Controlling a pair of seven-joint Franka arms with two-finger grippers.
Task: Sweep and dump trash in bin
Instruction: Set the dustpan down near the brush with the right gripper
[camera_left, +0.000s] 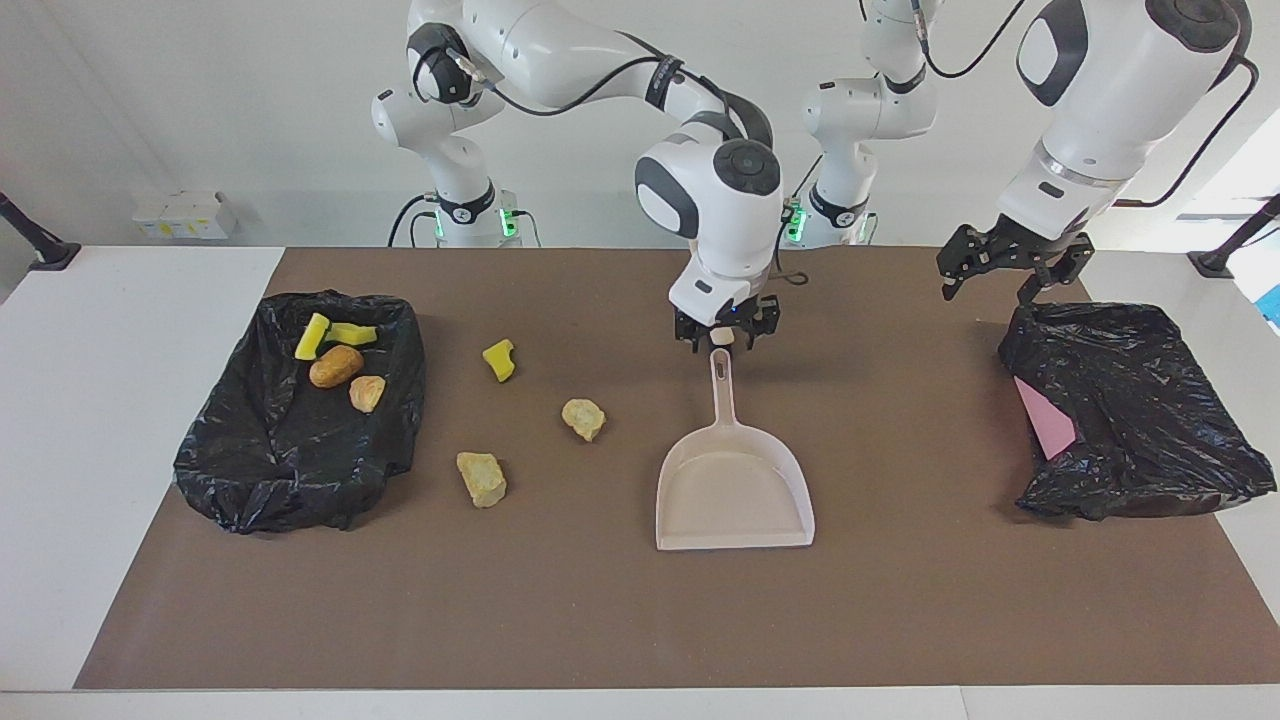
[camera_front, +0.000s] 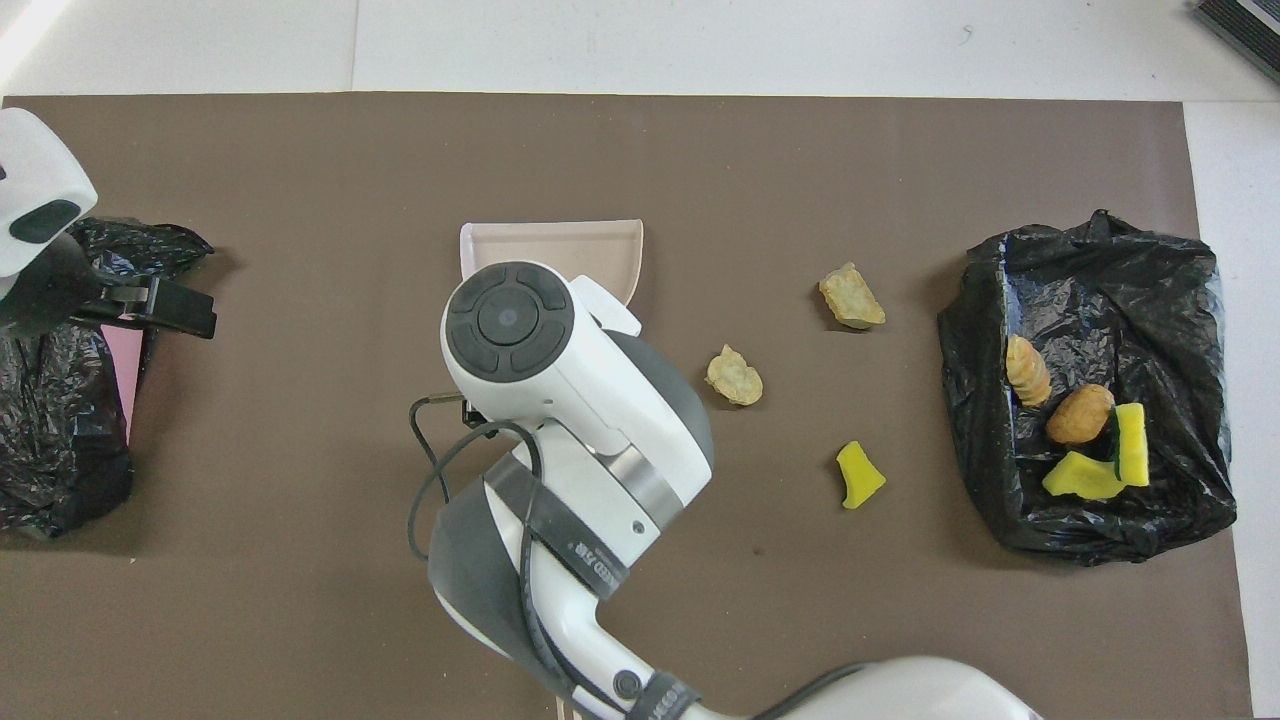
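A: The right gripper (camera_left: 726, 338) hung just above the tip of the dustpan (camera_left: 733, 482) handle, near the middle of the brown mat (camera_left: 640, 620). Its fingers stood parted and held nothing. The beige dustpan lay flat on the mat, handle pointing toward the robots, mouth pointing away from them.

B: And the other tool?

A: The left gripper (camera_left: 985, 275) hovered over the mat beside a black bag with a pink patch (camera_left: 1130, 410), at the left arm's end of the table. Its fingers were spread wide and empty, and that arm was waiting.

B: Where was the trash?

A: In 2 groups. 3 pieces lay loose on the mat, between the dustpan and the black-lined bin (camera_left: 300, 420) at the right arm's end. The yellow sponge chunk (camera_left: 498, 359) lay nearest the robots. A pale crumbly lump (camera_left: 583, 418) lay beside the dustpan, and a second pale lump (camera_left: 481, 478) lay farther from the robots, closer to the bin.

B: And the rest?

A: 4 pieces sat inside the bin: 2 yellow-green sponge chunks (camera_left: 330, 337) touching each other, a tan-brown oval (camera_left: 336, 366) just beside them, and a small ridged tan piece (camera_left: 366, 392) next to that.
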